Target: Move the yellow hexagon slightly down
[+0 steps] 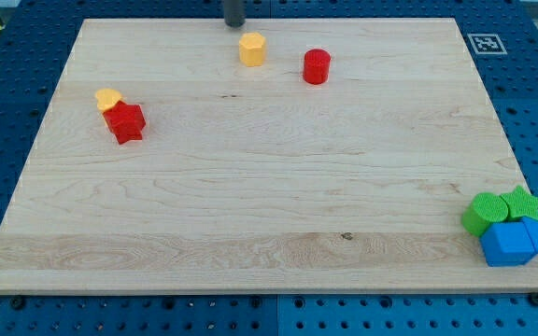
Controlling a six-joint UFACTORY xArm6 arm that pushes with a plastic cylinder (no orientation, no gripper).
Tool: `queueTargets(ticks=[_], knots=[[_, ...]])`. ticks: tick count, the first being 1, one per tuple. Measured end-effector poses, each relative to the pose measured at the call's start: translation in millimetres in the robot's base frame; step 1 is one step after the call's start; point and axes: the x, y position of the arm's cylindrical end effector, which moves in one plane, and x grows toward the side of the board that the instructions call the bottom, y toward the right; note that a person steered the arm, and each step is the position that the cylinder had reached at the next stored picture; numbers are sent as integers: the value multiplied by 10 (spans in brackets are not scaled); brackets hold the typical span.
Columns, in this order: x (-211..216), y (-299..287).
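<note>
Our tip (234, 23) sits near, above-left of hexagon (252, 49); bare rod tool, holding nothing. Risk: off-centre push sends it right toward red cylinder (317, 66).

Only a short stub of the robot shows, at the top edge of the frame, left of centre: a straight, round, dark grey rod (235, 12), plain and unmarked, ending in a blunt tip (235, 24).
</note>
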Motion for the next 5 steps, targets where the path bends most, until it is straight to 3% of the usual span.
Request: queueTargets(ticks=[3,5], knots=[[989,178],[1195,248]])
